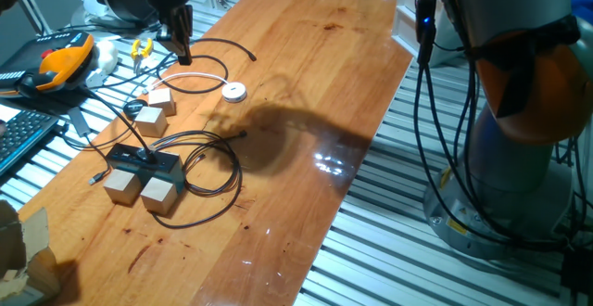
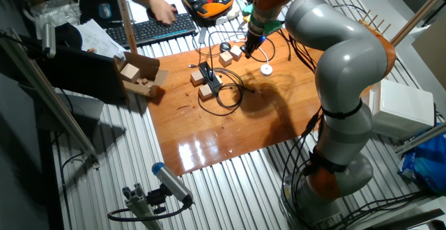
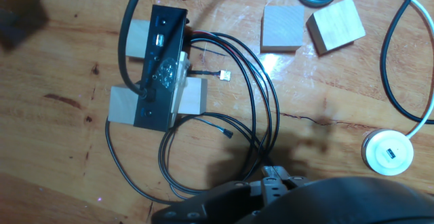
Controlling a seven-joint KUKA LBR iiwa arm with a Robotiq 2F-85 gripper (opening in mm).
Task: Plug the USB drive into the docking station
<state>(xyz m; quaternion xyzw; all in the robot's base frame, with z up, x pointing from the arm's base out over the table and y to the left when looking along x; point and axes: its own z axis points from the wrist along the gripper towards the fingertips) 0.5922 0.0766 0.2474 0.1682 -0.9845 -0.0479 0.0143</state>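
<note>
Docking station (image 3: pixel 161 68) standing between wooden cubes (image 3: pixel 157 104), black cables (image 3: pixel 254 108) plugged in; jaws fully shut.

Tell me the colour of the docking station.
Black; the docking station shows best in the hand view, standing between pale wooden cubes.

Item count on the surface (image 1: pixel 306 83): one docking station (image 3: pixel 161 68), five wooden cubes (image 3: pixel 283 28), one white puck (image 3: pixel 387 151), several black cables (image 3: pixel 261 115).
</note>
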